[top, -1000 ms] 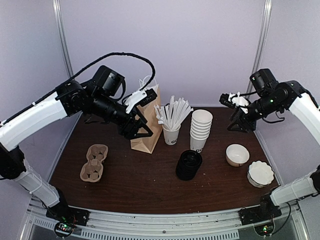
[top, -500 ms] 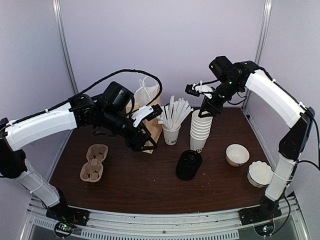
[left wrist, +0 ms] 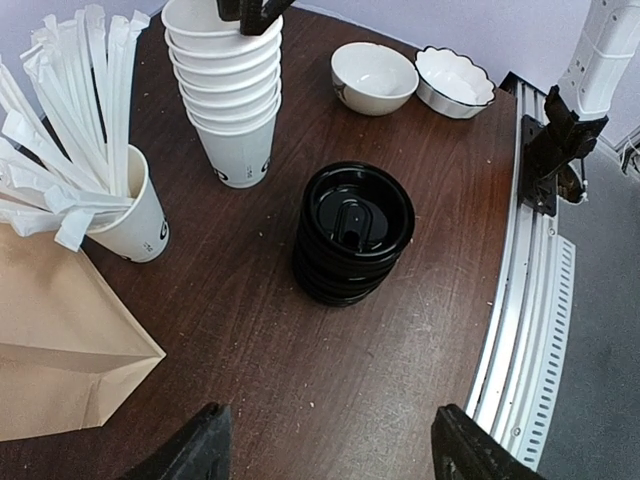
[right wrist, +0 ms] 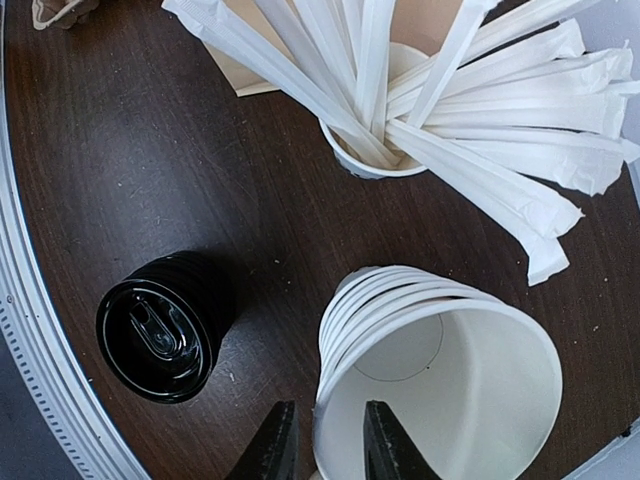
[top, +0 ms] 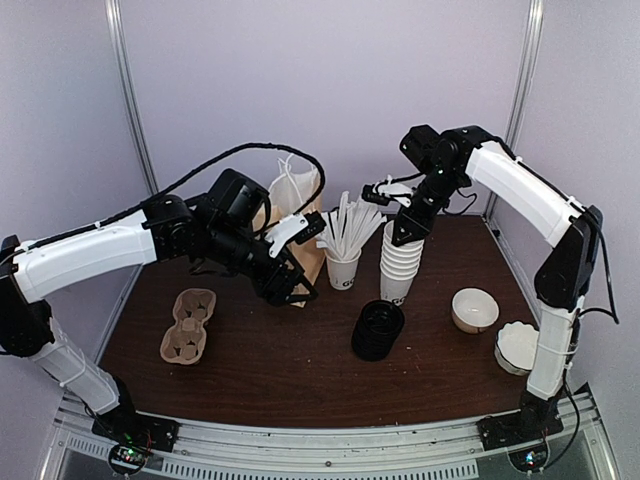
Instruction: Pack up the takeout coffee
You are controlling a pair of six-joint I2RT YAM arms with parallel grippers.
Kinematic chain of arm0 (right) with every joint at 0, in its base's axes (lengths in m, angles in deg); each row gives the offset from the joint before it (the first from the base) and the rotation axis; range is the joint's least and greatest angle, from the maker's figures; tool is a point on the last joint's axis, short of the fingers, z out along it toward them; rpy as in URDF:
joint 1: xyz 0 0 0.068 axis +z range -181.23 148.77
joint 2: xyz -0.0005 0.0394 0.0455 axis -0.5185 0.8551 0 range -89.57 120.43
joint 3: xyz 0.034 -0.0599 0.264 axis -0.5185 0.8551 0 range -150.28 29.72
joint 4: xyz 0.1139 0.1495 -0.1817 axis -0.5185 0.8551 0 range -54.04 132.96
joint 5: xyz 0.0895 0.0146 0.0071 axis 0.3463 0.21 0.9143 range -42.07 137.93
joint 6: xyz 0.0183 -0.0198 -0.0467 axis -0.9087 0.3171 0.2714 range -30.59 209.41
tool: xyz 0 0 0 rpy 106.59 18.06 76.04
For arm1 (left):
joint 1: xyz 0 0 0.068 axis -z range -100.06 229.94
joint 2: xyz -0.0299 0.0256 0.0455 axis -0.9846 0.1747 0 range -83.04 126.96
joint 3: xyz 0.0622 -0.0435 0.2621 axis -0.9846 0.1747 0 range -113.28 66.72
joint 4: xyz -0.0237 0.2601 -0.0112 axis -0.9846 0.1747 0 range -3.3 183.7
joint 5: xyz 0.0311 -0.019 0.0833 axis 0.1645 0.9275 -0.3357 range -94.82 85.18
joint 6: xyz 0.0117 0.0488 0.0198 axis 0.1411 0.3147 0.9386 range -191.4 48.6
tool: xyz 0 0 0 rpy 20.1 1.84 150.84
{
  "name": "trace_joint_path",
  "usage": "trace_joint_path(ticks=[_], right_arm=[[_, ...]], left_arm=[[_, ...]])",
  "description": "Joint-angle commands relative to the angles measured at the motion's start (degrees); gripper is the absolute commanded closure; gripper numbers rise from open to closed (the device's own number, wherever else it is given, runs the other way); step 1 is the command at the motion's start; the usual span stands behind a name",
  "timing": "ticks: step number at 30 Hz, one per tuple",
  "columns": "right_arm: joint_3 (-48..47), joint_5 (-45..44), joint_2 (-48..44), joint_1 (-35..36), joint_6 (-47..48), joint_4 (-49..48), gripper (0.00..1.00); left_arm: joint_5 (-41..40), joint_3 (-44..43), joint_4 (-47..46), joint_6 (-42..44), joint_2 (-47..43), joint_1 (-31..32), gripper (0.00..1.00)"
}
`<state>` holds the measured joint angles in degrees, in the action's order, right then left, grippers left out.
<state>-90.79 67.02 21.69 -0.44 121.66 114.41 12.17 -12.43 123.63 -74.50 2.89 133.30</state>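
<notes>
Black plastic dome lids (left wrist: 352,232) sit stacked mid-worktop, closest to the near edge. Behind them, toward the far edge, stand nested white paper cups (right wrist: 440,385) and a white paper cup of paper-wrapped straws (left wrist: 135,215) (a brown paper bag (left wrist: 60,340) on its left). The left gripper (left wrist: 330,445) is spread wide, holding nothing. The right gripper (right wrist: 328,440) straddles the top cup's rim, jaws narrowly parted. No lidded coffee cup shows in any view.

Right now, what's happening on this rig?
Right gripper is at the cup stack, one finger inside the top cup and one outside, not visibly clamped. Left gripper hangs open and empty by the bag. The lid stack sits untouched; no cup is lidded yet.
</notes>
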Motion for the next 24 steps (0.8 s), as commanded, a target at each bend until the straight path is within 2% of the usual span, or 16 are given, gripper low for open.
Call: trace_joint_path(ticks=[1,10,17,22,24], right_arm=[[-1.3,-1.6,0.4,0.2,-1.4,2.0,0.75],[-1.3,-2.7,0.7,0.2,-1.6,2.2,0.87],[-1.1,-4.0,1.1,0.2,-1.6,2.4,0.88],[-1.0,-4.3,0.8,0.2,-1.7,2.5,0.94],[-1.0,-4.8,0.8,0.2,-1.6,2.4,1.0]], left_arm=[[-0.9,0.4,-3.1,-0.1,-0.7,0.3,0.27],[-1.7,0.4,-3.5,-0.1,-0.4,0.3,0.27],[-3.4,0.4,-3.7,-0.3,-0.2,0.3,0.27],[-4.6,0.6,-4.5,-0.9,-0.1,0.3,0.27],[-6.5,0.3,-4.8,-1.4,0.1,0.3,0.27]])
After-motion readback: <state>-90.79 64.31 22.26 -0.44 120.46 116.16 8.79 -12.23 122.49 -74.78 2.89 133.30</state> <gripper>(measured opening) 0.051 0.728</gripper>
